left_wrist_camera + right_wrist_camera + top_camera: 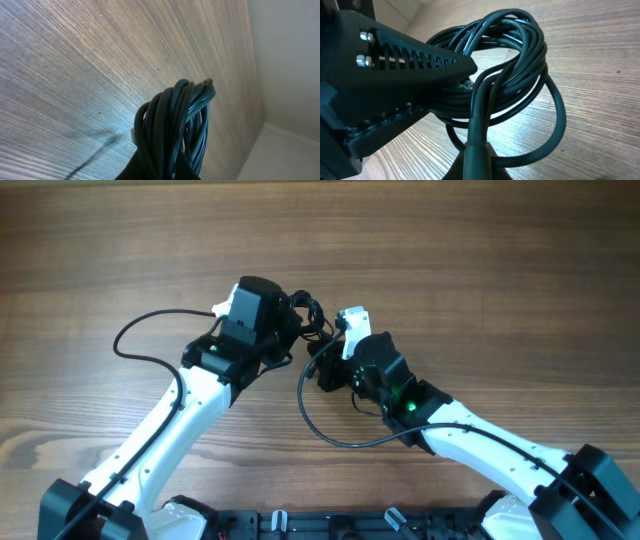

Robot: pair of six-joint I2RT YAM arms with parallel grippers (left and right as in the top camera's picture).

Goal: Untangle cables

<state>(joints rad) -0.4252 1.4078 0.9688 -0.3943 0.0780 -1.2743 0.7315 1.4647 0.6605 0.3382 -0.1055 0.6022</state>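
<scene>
The cables (pixel 312 313) form one tight coil in the left gripper (pixel 297 317), which clamps them; just beside it the right gripper (pixel 323 351) pinches a single strand. Draw that strand away slowly, easing if loops cinch.

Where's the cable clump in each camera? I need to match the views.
Overhead: cables just above centre.
Left wrist: cables at bottom, right of centre.
Right wrist: cables fill the centre.
Shared landmark: wood-grain table under them.
</scene>
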